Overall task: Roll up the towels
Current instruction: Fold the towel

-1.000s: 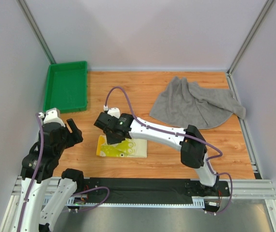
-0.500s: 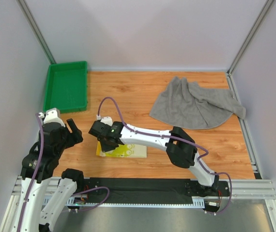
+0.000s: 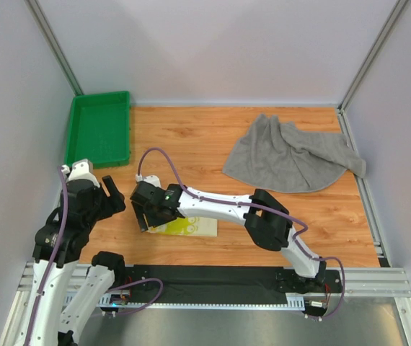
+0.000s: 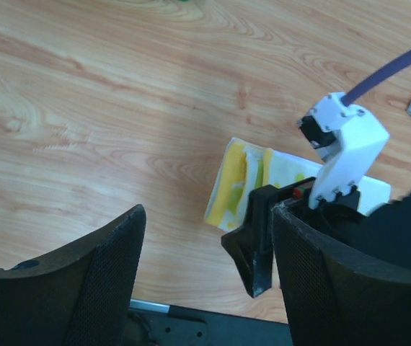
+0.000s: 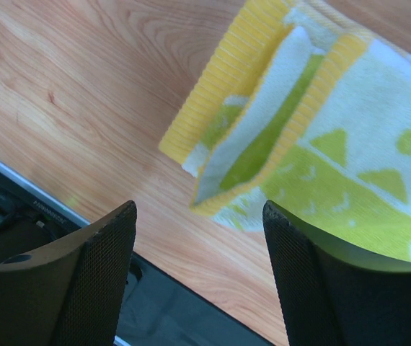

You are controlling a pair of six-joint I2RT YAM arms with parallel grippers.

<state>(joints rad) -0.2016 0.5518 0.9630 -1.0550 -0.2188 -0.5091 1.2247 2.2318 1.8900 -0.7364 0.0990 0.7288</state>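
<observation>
The small white-yellow towel (image 3: pixel 189 226) with green-yellow print lies flat near the table's front edge, its left end folded over in layers (image 5: pixel 263 137). My right gripper (image 3: pixel 143 218) hovers at that left end, open; its fingertips (image 5: pixel 198 210) straddle the folded corner without pinching it. In the left wrist view the same towel (image 4: pixel 243 179) shows beside a right finger (image 4: pixel 257 249). The grey towel (image 3: pixel 292 155) lies crumpled at the back right, untouched. My left gripper (image 3: pixel 110 193) is open and empty above bare wood (image 4: pixel 207 216), left of the small towel.
A green tray (image 3: pixel 99 130) stands at the back left corner. A black and metal rail (image 3: pixel 220 277) runs along the near edge, close below the small towel. Grey walls enclose the table on three sides.
My right gripper slid left and nearer along the small towel to its left end, and its jaws went from shut to open. The left arm shifted only slightly.
</observation>
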